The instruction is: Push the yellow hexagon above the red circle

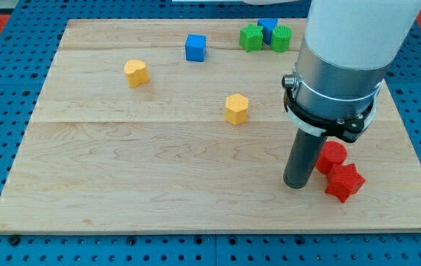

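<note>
Looking at the yellow hexagon [236, 108] first: you see a small chunky block, six-sided top face, bright yellow with a darker orange shade on its side walls. It sits near the board's centre, a bit toward the view's right, well apart from every other block. The red circle [332, 157] is lower and to the view's right, partly covered by the arm; the hexagon is up and to the view's left of it, not directly above.

My tip [296, 185] is down on the wooden board [122, 170], just beside the red circle on its left side — you cannot tell if they touch. No fingers on this rig, only the rod, so it holds nothing. The tip is well apart from the yellow hexagon, below and right of it.

Hidden or unclear:
- The arm body [343, 59] blocks the board's upper right and the left edge of the red circle.
- A red star [344, 182] touches the red circle from below.
- A second yellow block [137, 72], upper left — shape looks heart-like, not certain.
- Blue cube [195, 47] stands alone at top centre.
- At the top edge a green star [251, 37], a blue block [268, 28] and a green block [281, 38] crowd together; the last two shapes are hard to make out.

No readable writing or labels anywhere.
</note>
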Tool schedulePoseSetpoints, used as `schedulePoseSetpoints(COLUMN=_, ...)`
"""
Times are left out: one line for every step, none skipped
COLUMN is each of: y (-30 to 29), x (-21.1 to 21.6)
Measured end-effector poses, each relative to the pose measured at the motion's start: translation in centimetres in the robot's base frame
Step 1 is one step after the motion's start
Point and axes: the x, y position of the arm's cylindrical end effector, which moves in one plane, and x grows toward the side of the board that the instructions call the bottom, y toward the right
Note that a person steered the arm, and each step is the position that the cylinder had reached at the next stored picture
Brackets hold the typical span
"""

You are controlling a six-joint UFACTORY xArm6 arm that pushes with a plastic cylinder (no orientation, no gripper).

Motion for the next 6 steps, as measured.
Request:
schedulePoseSetpoints(y=0.0, x=0.0)
schedulePoseSetpoints(y=0.0, x=0.1)
schedulePoseSetpoints(y=0.0, x=0.1)
schedulePoseSetpoints(y=-0.8, x=0.1)
schedulePoseSetpoints(y=-2.5, x=-2.0)
schedulePoseSetpoints(y=-2.3, x=-6.3)
